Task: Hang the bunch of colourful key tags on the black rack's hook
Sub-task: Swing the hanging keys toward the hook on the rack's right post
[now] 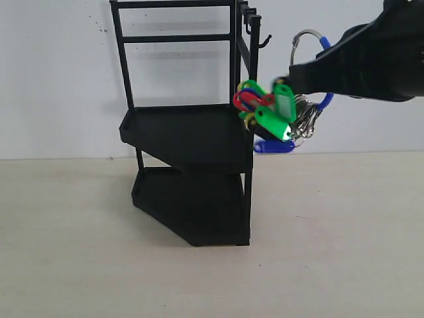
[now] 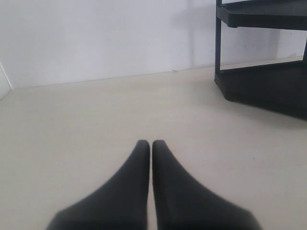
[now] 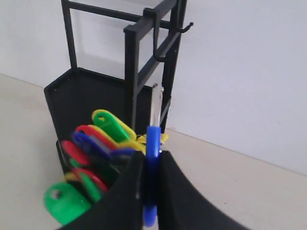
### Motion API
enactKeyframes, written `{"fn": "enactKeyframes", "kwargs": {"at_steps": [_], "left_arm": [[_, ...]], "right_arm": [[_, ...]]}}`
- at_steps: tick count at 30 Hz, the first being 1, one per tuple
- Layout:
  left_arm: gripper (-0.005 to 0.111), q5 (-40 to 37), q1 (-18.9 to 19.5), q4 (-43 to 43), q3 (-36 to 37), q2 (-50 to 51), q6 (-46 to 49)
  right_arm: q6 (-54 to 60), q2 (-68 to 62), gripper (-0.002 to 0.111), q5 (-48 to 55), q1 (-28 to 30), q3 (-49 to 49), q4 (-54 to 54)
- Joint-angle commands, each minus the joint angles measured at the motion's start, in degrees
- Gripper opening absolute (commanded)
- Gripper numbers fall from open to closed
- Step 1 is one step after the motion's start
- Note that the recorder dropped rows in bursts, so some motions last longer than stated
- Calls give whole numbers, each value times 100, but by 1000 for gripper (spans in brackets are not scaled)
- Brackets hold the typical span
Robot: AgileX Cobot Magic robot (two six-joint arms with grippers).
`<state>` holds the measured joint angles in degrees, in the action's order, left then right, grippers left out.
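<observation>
aloft, colourful key tag bunch (image 1: 273, 119) hangs pinched in the right claw (image 3: 151, 158)

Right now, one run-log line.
right hand: shut on blue loop of colourful plastic key tag bunch | bunch: airborne beside tall black metal rack, not yet on its small J-shaped hook | left hand: shut, empty

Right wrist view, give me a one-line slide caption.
Right gripper pinches the colourful key tag bunch by its blue loop beside the black rack, the hook not yet engaged.
</observation>
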<state>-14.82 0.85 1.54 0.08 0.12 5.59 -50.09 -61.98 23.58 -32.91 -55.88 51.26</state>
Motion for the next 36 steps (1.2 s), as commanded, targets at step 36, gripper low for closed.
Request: {"fn": "enactKeyframes", "kwargs": {"at_steps": [36], "left_arm": [[4, 24, -7, -20, -8, -12, -4]], "right_arm": [[840, 141, 0, 498, 377, -323, -465]]}}
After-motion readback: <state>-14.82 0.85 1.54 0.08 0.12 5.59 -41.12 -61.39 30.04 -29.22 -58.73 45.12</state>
